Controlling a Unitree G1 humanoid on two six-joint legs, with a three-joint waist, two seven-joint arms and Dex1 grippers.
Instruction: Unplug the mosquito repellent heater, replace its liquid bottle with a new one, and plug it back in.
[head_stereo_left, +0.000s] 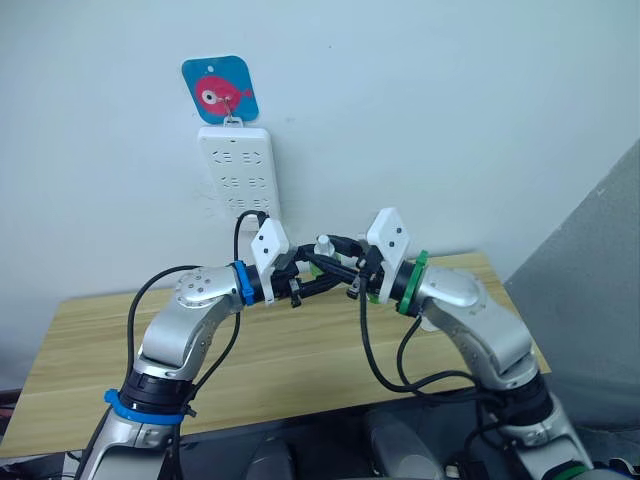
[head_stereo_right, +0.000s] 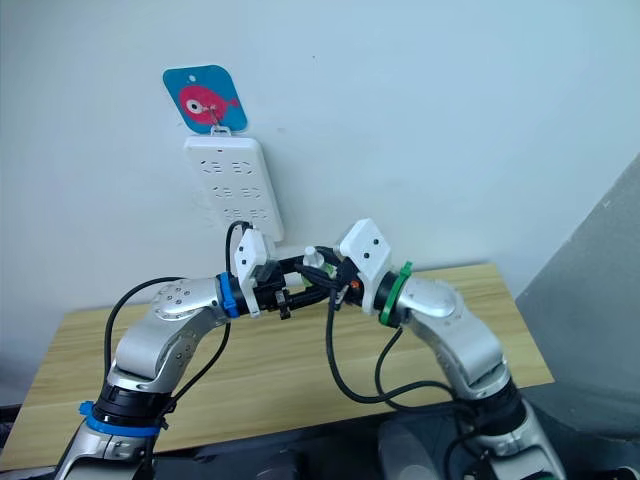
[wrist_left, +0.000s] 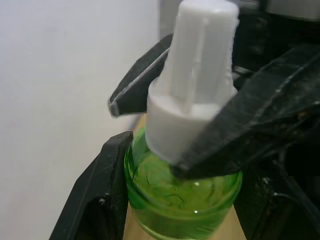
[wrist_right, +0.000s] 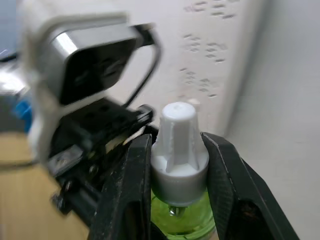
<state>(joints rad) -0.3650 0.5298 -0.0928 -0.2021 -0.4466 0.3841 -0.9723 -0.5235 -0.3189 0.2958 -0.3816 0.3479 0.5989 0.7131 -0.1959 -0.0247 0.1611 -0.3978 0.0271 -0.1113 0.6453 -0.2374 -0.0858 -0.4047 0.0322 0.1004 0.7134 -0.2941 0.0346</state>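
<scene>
A small translucent green bottle (wrist_left: 180, 195) with a white screw cap (wrist_right: 179, 150), the new one, is held in mid-air between both arms, above the table and in front of the wall. My left gripper (head_stereo_left: 312, 272) is shut on its green body. My right gripper (wrist_right: 177, 167) is shut on the white cap, with a black finger (wrist_right: 131, 185) pressed on each side. The two grippers meet tip to tip at the bottle (head_stereo_left: 322, 250). The mosquito repellent heater is on the table, partly hidden behind my right arm.
A long white power strip (head_stereo_left: 238, 170) hangs on the wall under a blue fish tag (head_stereo_left: 220, 90), a black cable running below it. The wooden table (head_stereo_left: 90, 340) lies beneath the arms. A grey panel (head_stereo_left: 595, 290) stands at the right.
</scene>
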